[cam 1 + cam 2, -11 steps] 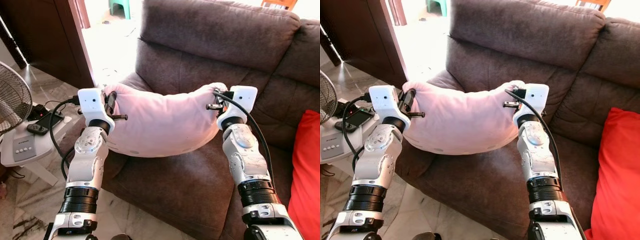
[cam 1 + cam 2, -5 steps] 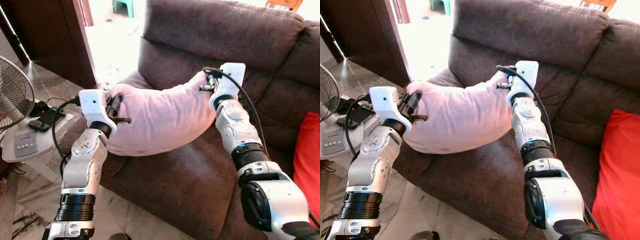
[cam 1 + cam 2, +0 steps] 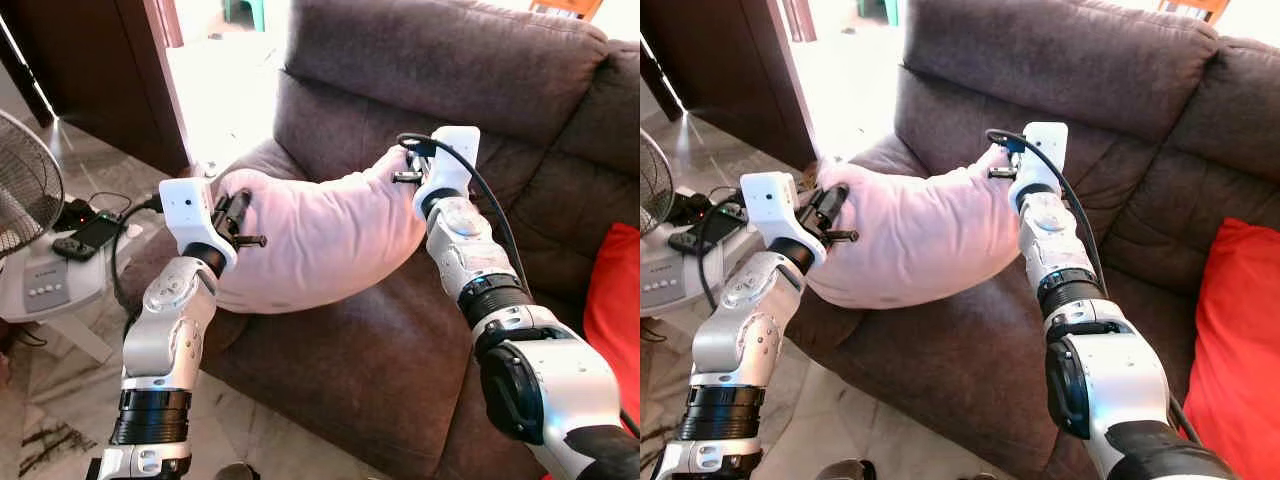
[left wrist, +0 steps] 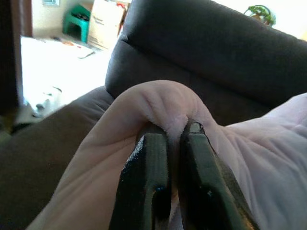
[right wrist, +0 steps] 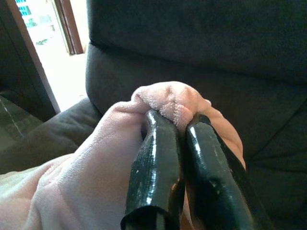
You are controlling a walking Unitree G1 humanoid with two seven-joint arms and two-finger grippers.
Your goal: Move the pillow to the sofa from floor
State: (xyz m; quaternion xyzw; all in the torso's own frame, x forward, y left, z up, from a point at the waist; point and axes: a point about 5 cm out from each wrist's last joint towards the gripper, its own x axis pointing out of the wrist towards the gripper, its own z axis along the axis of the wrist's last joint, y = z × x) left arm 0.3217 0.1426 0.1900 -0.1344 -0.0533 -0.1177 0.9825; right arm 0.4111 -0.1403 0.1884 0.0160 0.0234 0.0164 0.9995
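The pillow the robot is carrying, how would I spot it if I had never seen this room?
Find the big dark brown sofa. Over its seat, the left gripper and right gripper each pinch one end of the pillow. It is pale pink and sagging, unlike the red cushion.

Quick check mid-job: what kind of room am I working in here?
Most likely a home living room: a brown fabric sofa with a red cushion on it, a table fan on a small white table, and a bright open doorway behind.
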